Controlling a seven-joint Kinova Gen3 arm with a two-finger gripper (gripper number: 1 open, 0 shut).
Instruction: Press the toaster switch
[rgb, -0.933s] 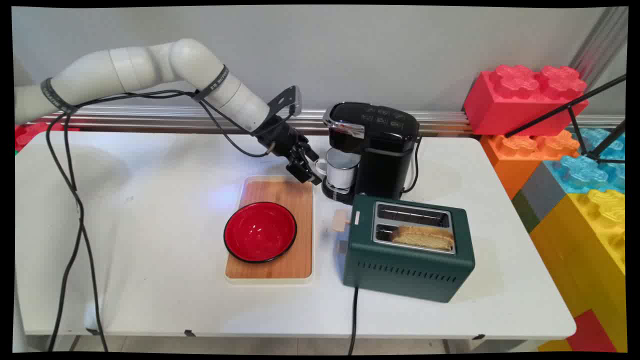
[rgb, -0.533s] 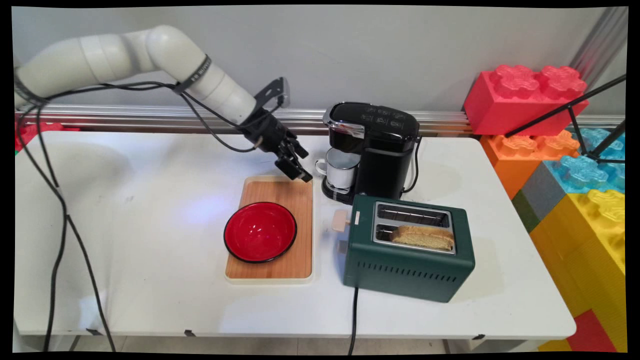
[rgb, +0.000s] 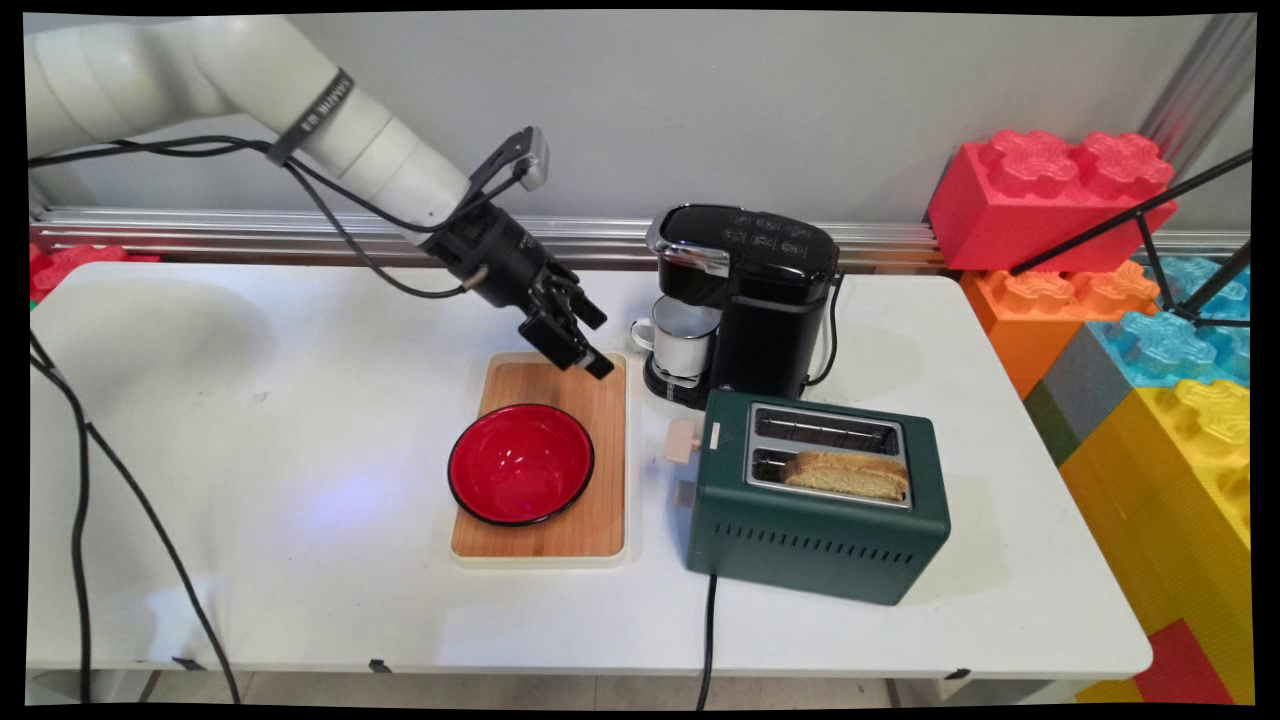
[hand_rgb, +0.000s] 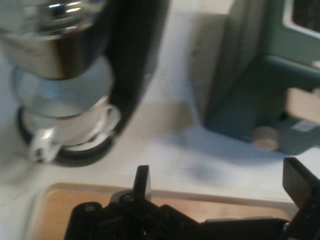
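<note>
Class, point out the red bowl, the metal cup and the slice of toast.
red bowl (rgb: 520, 463), main view, its inside.
metal cup (rgb: 682, 338), main view, its side wall.
slice of toast (rgb: 846, 474), main view, its top crust.

The arm (rgb: 250, 90) is made of glossy white rounded tubes joined end to end. A black band (rgb: 312, 103) with small white lettering wraps one tube. Thin black cables (rgb: 330, 215) hang from it. A black wrist carries a small grey-tipped bracket (rgb: 520, 160) and a black two-finger gripper (rgb: 575, 345) of jointed links.
</note>
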